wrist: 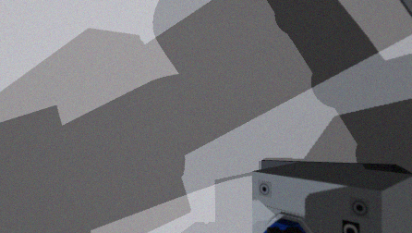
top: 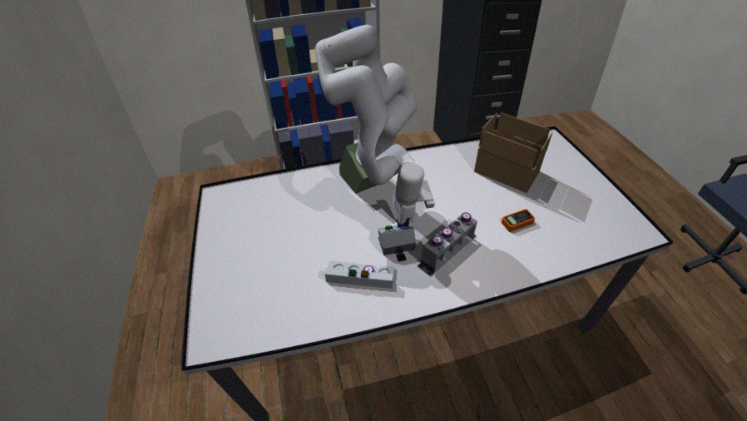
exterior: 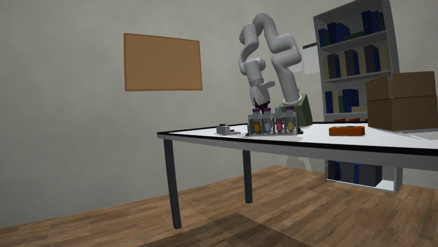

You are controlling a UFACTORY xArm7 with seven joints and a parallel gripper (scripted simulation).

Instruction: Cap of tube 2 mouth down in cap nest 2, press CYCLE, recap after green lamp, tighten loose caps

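Purple-rimmed round cap of tube 2 (top: 368, 269), mouth down in one nest of the long grey cap tray (top: 339, 279). Grey four-slot tube rack (top: 432, 257): three purple caps on, one tube uncapped. Dark two-finger gripper (top: 402, 225), fully closed on nothing, down at the blue key on the grey key housing (top: 397, 241).

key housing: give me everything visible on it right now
The key housing is a small grey box on the white table, between the cap tray and the decapping station. Its lid looks like light metal with corner screws, as the wrist view shows. The green key is exposed; the blue key sits directly under the shut, empty tool, which is down at it. A small black block juts from the near side. Whether a key is lit cannot be told.
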